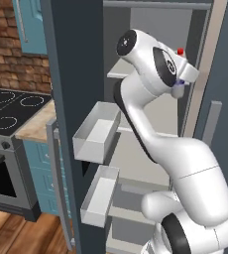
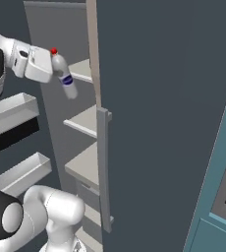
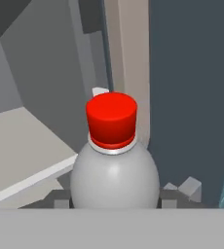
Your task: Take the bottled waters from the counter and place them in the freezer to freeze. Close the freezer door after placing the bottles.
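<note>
The clear-white bottle (image 2: 66, 76) with red cap (image 3: 111, 119) and blue label hangs tilted in front of the open freezer (image 1: 150, 30). My gripper (image 2: 53, 69) is shut on its body, and both dark fingers press its sides in the hand view. The bottle (image 3: 114, 175) is in the air beside the upper grey shelves (image 2: 85, 120), touching none of them. In the left base view the red cap (image 1: 180, 50) peeks over the hand. The freezer door (image 1: 71, 74) stands swung open at the left, with white bins (image 1: 98, 131) on its inner face. The grey-blue bottle is out of view.
The plain neighbouring door (image 2: 169, 123) with its grey handle (image 2: 103, 167) is shut just right of the compartment. A black stovetop (image 1: 12, 109) and a strip of beige counter (image 1: 36, 121) lie left of the open door. My own arm fills the space before the lower shelves.
</note>
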Controlling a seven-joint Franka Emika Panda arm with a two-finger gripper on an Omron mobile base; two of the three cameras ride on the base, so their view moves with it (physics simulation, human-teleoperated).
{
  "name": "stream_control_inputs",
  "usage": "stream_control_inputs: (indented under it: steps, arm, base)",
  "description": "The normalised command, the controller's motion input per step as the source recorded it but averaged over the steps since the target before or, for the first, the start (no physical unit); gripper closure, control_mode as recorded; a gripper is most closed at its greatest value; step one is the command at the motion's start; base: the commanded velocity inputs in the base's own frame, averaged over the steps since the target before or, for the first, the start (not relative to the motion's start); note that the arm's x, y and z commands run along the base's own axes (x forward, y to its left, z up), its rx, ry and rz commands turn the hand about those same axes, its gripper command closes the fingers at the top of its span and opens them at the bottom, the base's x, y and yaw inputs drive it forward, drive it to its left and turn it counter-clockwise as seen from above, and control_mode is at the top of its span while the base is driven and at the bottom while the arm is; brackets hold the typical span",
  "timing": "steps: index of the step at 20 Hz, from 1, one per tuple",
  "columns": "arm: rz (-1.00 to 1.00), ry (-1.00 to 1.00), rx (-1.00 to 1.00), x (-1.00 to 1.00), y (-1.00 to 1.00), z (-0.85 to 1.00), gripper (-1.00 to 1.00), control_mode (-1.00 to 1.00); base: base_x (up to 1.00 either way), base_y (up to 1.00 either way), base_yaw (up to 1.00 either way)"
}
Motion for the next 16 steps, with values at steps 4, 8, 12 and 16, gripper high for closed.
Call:
stream_control_inputs:
  steps: [4, 8, 12, 16]
  arm:
    - [0.17, 0.0, 0.0, 0.08, -0.01, 0.14, 1.0, -1.0]
    - [0.18, 0.0, 0.0, 0.02, 0.0, 0.19, 1.0, -1.0]
    - [0.16, 0.0, 0.0, 0.11, 0.0, 0.07, 1.0, -1.0]
    - [0.07, 0.0, -0.03, 0.28, -0.07, 0.01, 1.0, -1.0]
  base:
    - [0.0, 0.0, 0.0]
    - [0.0, 0.0, 0.0]
    - [0.0, 0.0, 0.0]
    - [0.0, 0.0, 0.0]
